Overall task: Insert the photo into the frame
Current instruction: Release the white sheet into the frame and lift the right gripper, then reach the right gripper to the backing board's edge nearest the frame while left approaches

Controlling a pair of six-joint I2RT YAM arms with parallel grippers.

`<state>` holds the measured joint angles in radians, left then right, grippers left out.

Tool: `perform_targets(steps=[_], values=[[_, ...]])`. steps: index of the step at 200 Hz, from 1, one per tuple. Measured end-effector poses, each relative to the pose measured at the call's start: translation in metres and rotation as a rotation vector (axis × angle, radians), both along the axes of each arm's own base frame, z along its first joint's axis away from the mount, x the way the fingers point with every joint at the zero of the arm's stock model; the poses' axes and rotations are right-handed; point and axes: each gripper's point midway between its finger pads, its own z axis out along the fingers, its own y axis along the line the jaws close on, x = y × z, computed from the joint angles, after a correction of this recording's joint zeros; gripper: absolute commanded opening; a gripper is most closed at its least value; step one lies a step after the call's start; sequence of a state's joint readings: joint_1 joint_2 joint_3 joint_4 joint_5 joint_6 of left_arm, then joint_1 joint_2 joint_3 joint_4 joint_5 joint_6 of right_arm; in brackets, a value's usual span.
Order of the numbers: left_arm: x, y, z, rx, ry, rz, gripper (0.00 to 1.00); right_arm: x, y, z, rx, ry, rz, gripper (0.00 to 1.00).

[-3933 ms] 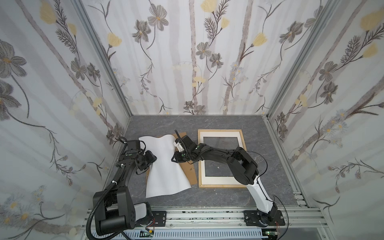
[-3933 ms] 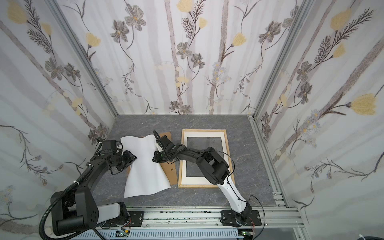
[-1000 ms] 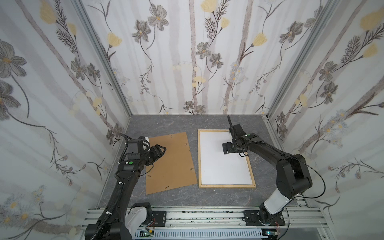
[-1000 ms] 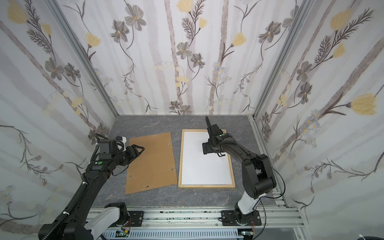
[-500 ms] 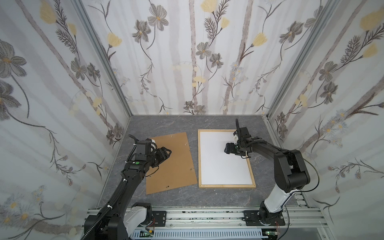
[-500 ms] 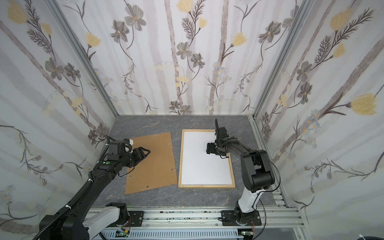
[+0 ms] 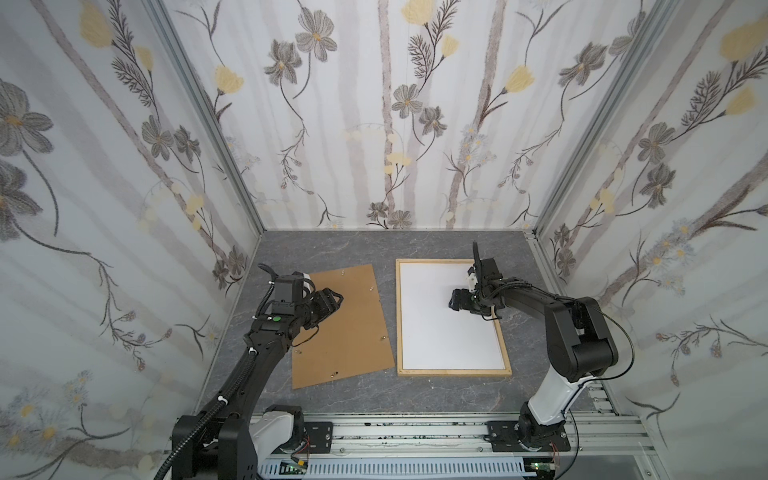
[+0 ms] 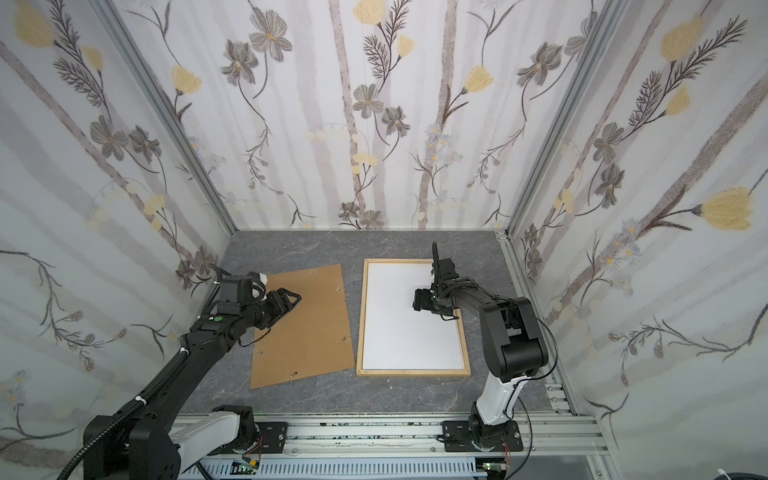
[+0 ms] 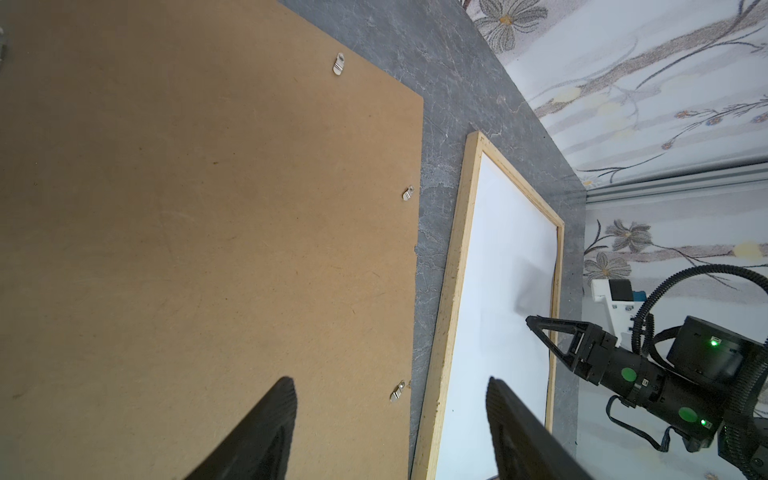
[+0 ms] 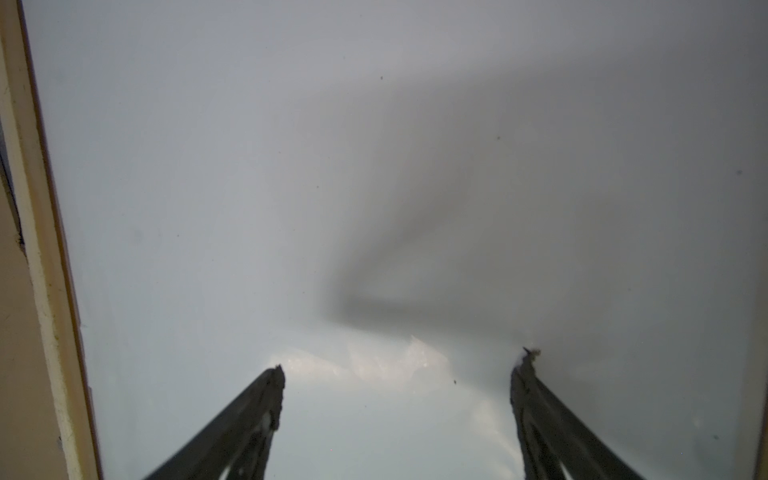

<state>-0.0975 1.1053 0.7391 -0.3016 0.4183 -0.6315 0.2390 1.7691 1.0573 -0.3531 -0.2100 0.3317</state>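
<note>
Floral-papered walls [image 7: 374, 124] close in a grey marbled table [image 7: 332, 245]. On the left, the left gripper [image 7: 334, 300] hangs over the far-left part of a brown board [image 7: 349, 328]. In its wrist view its fingers [image 9: 274, 415] stand wide apart with nothing between them. The board lies flat and slightly skewed, with small metal clips [image 9: 338, 64] along its edges. A narrow strip of bare table separates it from the frame [image 7: 453, 372] to its right, which also lies flat. The photo [image 7: 436, 324] sits inside the frame, white side up, filling it edge to edge in both top views. The right gripper [image 7: 455, 300] reaches in from the right, low over the far-right part of the photo. Its wrist view shows its fingers [image 10: 257, 407] spread, gripping nothing, with their shadow on the sheet. Whether the tips touch the paper cannot be told.
</note>
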Motion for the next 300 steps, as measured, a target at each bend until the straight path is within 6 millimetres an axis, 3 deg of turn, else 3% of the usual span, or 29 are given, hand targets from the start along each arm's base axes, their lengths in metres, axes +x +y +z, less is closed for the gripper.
perform_targets(steps=[18, 49, 61, 75, 96, 117, 127, 146, 170, 186, 203, 231, 271, 300], values=[[0.002, 0.002, 0.003, 0.012, -0.002, 0.007, 0.75, 0.002, 0.000, 0.013, 0.002, -0.021, -0.002, 0.86], [0.011, 0.017, 0.009, 0.038, -0.011, 0.040, 0.80, 0.019, 0.007, 0.077, 0.022, -0.175, 0.003, 1.00], [0.015, 0.030, 0.009, 0.047, -0.010, 0.080, 0.81, 0.018, 0.014, 0.103, 0.047, -0.237, 0.013, 1.00], [0.019, 0.054, 0.006, 0.049, 0.003, 0.151, 0.81, 0.013, 0.032, 0.133, 0.101, -0.310, 0.046, 1.00], [0.023, 0.093, -0.003, 0.063, 0.024, 0.274, 0.81, -0.001, 0.076, 0.146, 0.167, -0.347, 0.129, 1.00], [0.027, 0.118, -0.018, 0.064, 0.075, 0.352, 0.82, -0.014, 0.137, 0.141, 0.230, -0.305, 0.245, 1.00], [0.030, 0.122, -0.026, 0.063, 0.103, 0.359, 0.83, -0.018, 0.177, 0.128, 0.257, -0.269, 0.315, 1.00], [0.037, 0.132, -0.039, 0.061, 0.147, 0.375, 0.83, -0.027, 0.229, 0.108, 0.282, -0.190, 0.398, 1.00], [0.036, 0.155, -0.056, 0.062, 0.201, 0.425, 0.84, -0.033, 0.275, 0.084, 0.290, -0.132, 0.462, 1.00], [0.032, 0.163, -0.063, 0.068, 0.229, 0.444, 0.85, -0.039, 0.292, 0.065, 0.276, -0.090, 0.478, 1.00], [0.029, 0.162, -0.068, 0.076, 0.237, 0.430, 0.86, -0.048, 0.294, 0.045, 0.242, -0.036, 0.469, 1.00], [0.018, 0.160, -0.089, 0.075, 0.295, 0.431, 0.86, -0.039, 0.277, 0.022, 0.117, -0.035, 0.411, 1.00], [-0.001, 0.153, -0.122, 0.067, 0.390, 0.445, 0.87, -0.034, 0.260, 0.008, 0.016, -0.051, 0.372, 1.00], [0.003, 0.142, -0.126, 0.075, 0.367, 0.430, 0.88, -0.031, 0.244, -0.002, -0.036, -0.039, 0.353, 1.00]])
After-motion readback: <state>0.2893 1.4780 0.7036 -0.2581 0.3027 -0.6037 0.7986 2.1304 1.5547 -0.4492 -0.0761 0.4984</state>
